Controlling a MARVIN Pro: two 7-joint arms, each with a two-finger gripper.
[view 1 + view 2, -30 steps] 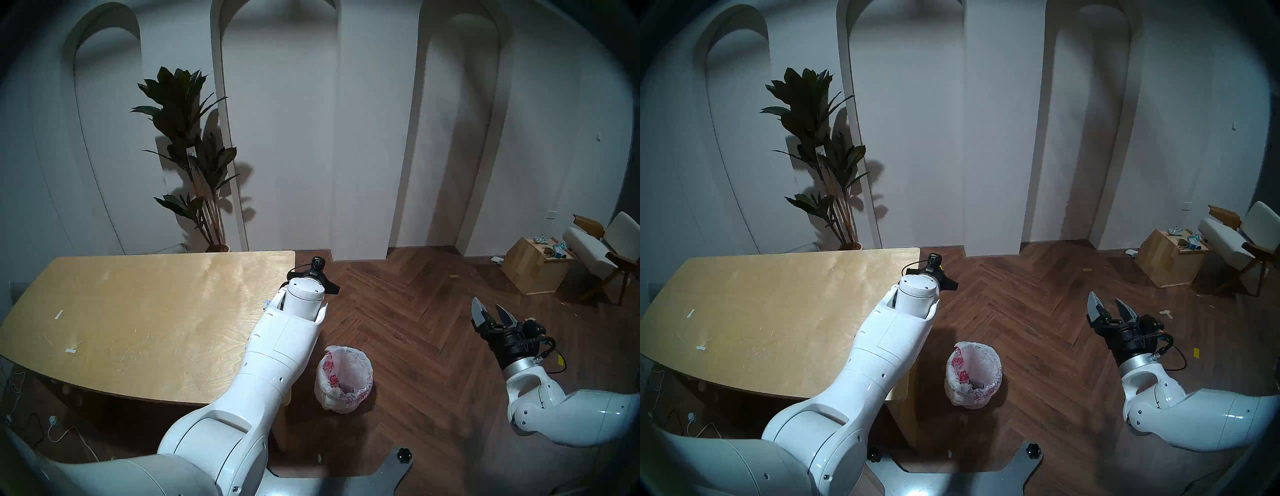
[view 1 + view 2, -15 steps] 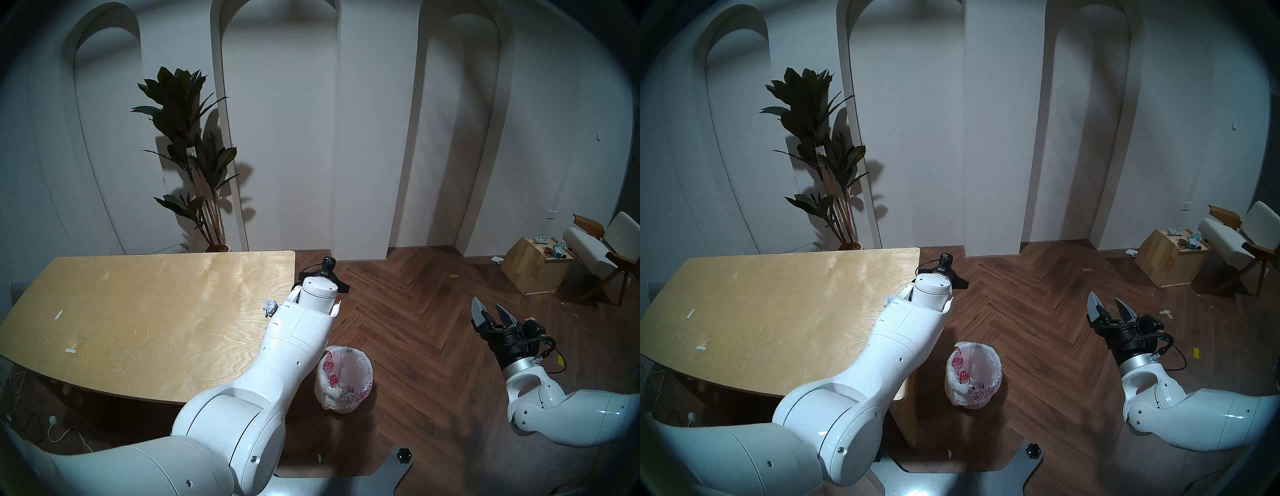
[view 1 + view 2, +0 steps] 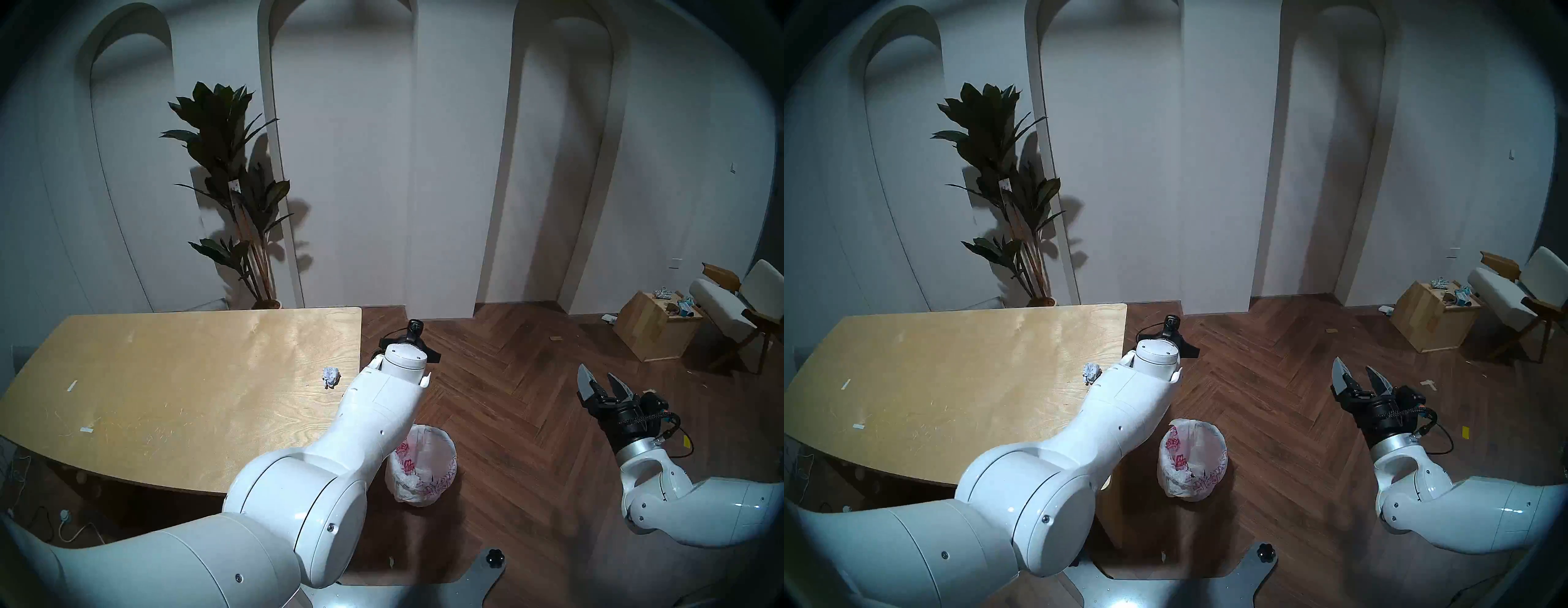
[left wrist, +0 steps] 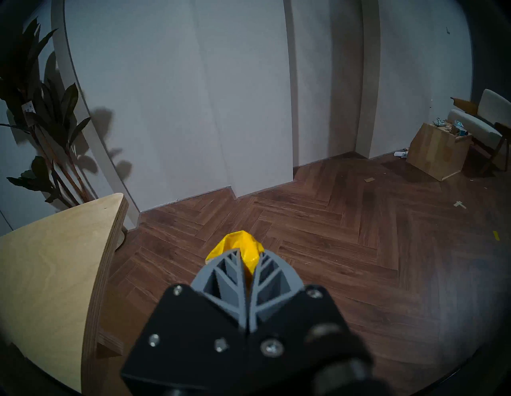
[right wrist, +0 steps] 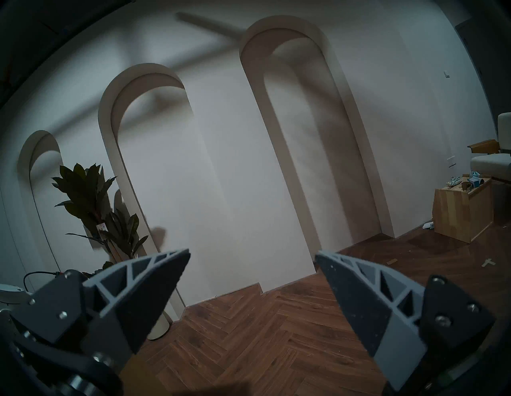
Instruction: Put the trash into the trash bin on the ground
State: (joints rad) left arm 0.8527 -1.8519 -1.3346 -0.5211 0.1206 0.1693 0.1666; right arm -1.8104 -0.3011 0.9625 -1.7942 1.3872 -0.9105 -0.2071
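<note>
Left wrist view shows my left gripper (image 4: 247, 264) clamped on the yellow wad (image 4: 240, 247) over the floor, off the table (image 3: 169, 382). The lined trash bin (image 3: 441, 479) waits below, and the white paper ball (image 3: 330, 376) remains on the table. My right gripper (image 3: 601, 384) hangs open and empty.

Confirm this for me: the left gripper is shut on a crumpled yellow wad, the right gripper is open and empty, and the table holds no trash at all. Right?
Not quite. A crumpled white paper ball lies on the light wooden table, as the head views show. The rest stands: the left gripper is shut on the crumpled yellow wad, and the right gripper is open and empty.
</note>
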